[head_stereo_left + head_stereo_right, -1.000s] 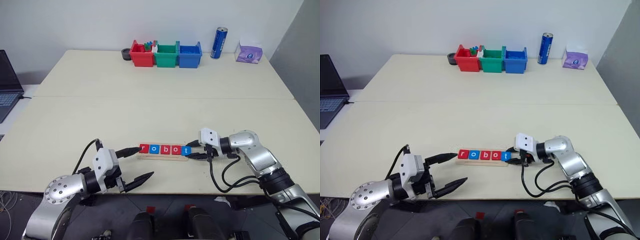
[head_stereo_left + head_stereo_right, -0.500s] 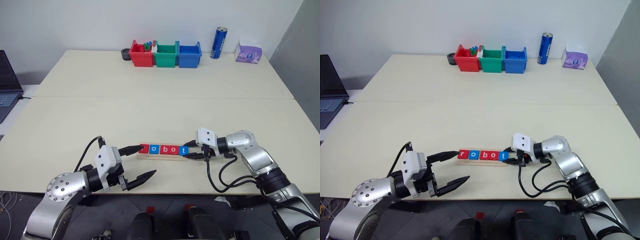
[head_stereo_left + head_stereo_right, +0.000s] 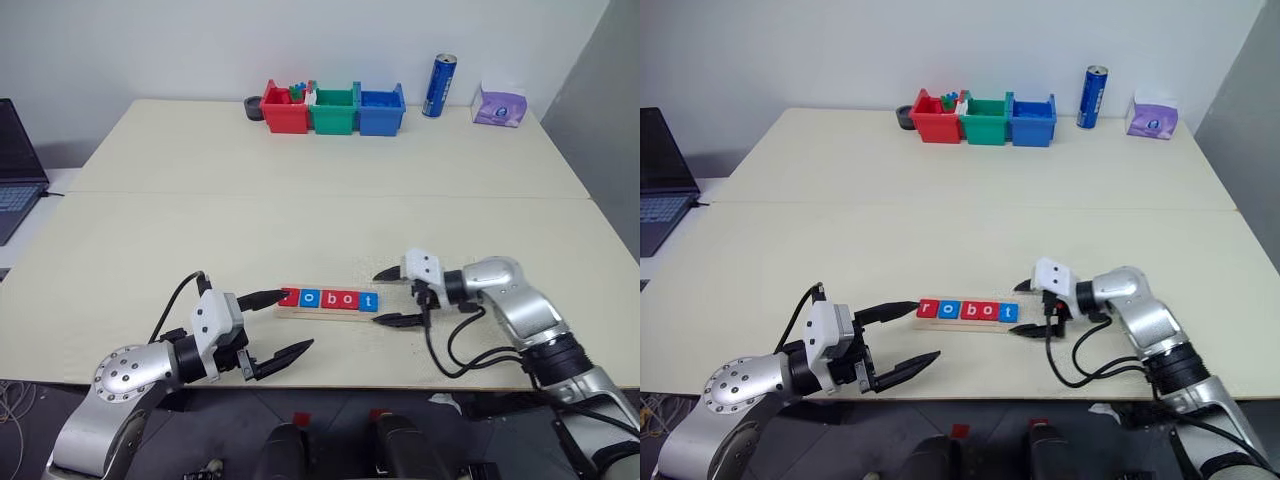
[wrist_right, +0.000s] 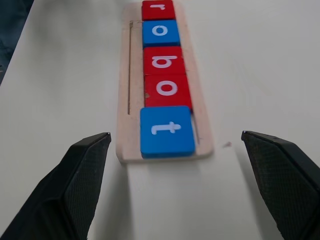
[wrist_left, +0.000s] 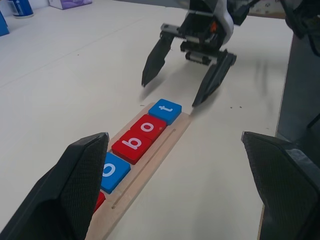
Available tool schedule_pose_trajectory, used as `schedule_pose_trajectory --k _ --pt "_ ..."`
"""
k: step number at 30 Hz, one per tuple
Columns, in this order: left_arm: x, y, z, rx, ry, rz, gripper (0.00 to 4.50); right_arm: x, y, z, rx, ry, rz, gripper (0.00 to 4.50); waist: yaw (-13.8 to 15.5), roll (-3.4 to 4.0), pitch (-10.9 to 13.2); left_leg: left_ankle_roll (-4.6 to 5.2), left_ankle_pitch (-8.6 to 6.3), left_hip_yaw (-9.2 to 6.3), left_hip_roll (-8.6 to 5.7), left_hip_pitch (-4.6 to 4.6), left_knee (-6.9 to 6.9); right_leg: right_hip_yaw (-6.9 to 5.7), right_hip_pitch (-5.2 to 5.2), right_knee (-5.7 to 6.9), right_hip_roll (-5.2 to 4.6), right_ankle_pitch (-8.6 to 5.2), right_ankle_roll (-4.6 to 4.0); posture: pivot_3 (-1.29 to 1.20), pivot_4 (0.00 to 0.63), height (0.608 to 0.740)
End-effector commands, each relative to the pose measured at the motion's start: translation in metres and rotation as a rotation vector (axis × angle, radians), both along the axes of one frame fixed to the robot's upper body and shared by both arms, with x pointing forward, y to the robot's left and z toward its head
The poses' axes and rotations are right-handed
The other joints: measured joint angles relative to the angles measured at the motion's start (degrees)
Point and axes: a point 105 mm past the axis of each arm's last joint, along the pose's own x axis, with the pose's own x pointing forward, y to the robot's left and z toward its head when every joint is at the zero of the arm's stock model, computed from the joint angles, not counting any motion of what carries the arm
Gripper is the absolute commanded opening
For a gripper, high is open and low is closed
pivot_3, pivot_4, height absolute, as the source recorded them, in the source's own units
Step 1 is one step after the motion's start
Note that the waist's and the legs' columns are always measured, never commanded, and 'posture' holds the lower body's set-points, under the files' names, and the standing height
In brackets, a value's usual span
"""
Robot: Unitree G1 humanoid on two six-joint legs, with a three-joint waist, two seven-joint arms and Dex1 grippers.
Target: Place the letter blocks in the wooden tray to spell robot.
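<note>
Five small flat square letter tiles (image 3: pixel 329 298), red r, blue o, red b, red o, blue t, lie in a row on the long pale-wood grooved tray (image 4: pixel 123 117), near the front edge of the cream counter (image 3: pixel 320 220). Right pincer (image 3: pixel 392 296) sits just beside the tray's t end, fingers spread wide, gripping nothing. Left pincer (image 3: pixel 282 322) sits at the r end, likewise wide open and empty; its upper fingertip is close to the red r tile (image 3: pixel 290 296).

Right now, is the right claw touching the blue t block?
Apart. The right wrist view shows the blue t block lying in the wooden tray, with bare table between it and each wide-open finger of the right claw.
</note>
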Motion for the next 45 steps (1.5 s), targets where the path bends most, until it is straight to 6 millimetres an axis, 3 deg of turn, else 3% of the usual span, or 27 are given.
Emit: schedule_pose_trajectory --k 1,12,13,32,45 --pt "-0.002 -0.004 0.010 -0.001 -0.040 -0.023 4.50 -0.006 -0.002 0.006 0.023 -0.011 0.019 4.08 0.0 0.00 0.0 0.00 0.00 0.01 0.00 0.01 0.00 0.00 0.00 0.00 0.01 -0.03 0.05 0.00 0.150 0.740" --pt "-0.001 -0.006 0.013 0.001 -0.043 -0.032 4.50 -0.033 0.025 0.000 0.090 0.036 0.072 0.17 -0.1 0.00 0.0 0.00 0.00 -0.03 0.02 0.02 0.00 0.02 0.00 0.03 0.03 -0.12 0.20 0.00 0.150 0.740" --pt "-0.001 -0.006 0.013 0.001 -0.043 -0.033 4.50 -0.034 0.026 0.000 0.092 0.037 0.072 0.06 -0.1 0.00 0.0 0.00 0.00 -0.03 0.02 0.01 0.00 0.02 0.00 0.03 0.03 -0.12 0.20 0.00 0.150 0.740" --pt "-0.002 -0.003 0.011 0.007 -0.039 -0.029 4.50 -0.028 0.039 -0.015 0.037 -0.054 0.079 0.06 -0.1 0.00 0.0 0.00 0.00 0.00 0.01 0.01 0.00 0.01 -0.01 0.02 0.02 -0.12 0.20 0.00 0.150 0.740" --pt "-0.002 0.000 0.008 0.006 -0.038 -0.032 4.50 -0.016 0.040 -0.015 0.026 -0.115 0.045 0.06 -0.1 0.00 0.0 0.00 0.00 -0.01 0.01 0.01 0.00 0.02 0.00 0.02 0.03 -0.11 0.18 0.00 0.150 0.740"
